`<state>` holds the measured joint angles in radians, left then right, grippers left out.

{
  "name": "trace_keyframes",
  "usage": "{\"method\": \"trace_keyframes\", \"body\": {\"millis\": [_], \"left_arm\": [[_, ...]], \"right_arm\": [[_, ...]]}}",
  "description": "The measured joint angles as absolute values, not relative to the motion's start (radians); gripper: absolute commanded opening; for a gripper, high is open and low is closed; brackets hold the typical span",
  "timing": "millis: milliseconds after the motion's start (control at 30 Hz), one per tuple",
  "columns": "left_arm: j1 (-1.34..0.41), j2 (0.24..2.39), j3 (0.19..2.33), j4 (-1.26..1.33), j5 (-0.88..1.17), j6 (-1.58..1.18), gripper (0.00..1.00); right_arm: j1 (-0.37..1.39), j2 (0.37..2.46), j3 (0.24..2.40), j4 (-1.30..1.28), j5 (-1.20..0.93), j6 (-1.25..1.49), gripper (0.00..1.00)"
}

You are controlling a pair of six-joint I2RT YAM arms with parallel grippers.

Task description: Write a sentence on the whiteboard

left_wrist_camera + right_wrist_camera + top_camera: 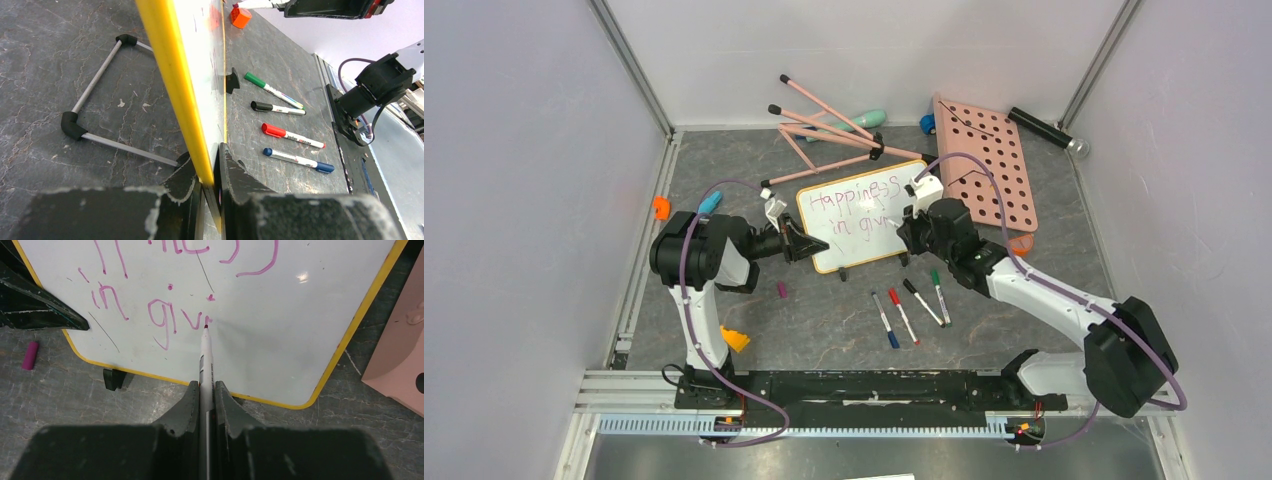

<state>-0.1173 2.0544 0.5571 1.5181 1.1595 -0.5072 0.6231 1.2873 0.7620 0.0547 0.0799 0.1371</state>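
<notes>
At the right gripper, the jaws sit nearly closed on a marker, which runs straight out toward 12 o'clock in the wrist view. Its tip touches the whiteboard just past the "v" of the lower line. The sentence so far reads "Happiness" above and "in giv" below, with a dot and a short stroke where the next "i" belongs.

The left gripper is pinched on the board's yellow rim, one finger on each face, holding it steady. From above, that grip is at the board's 8 o'clock corner, and the right gripper reaches in from 3 o'clock.

I judge the writing step to be well along, with the second line unfinished and only a few letters left. The next move calls for light, even tip pressure, small strokes stepping toward 3 o'clock, and a firm left hold so the board does not slide.

Four spare markers lie side by side at 6 o'clock of the board, and a purple cap lies at 8 o'clock.

No bin or box shows. The pegboard lies at 2 o'clock, and as far as the top view tells, nothing stands in its holes.
</notes>
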Motion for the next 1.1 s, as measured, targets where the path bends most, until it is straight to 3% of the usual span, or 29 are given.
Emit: {"method": "trace_keyframes", "body": {"millis": [1100], "left_arm": [[-0.117,2.054,0.557,1.517,1.156,-0.508,0.03]], "right_arm": [[0.611,1.358,0.781,0.044,0.115,0.141,0.0]]}}
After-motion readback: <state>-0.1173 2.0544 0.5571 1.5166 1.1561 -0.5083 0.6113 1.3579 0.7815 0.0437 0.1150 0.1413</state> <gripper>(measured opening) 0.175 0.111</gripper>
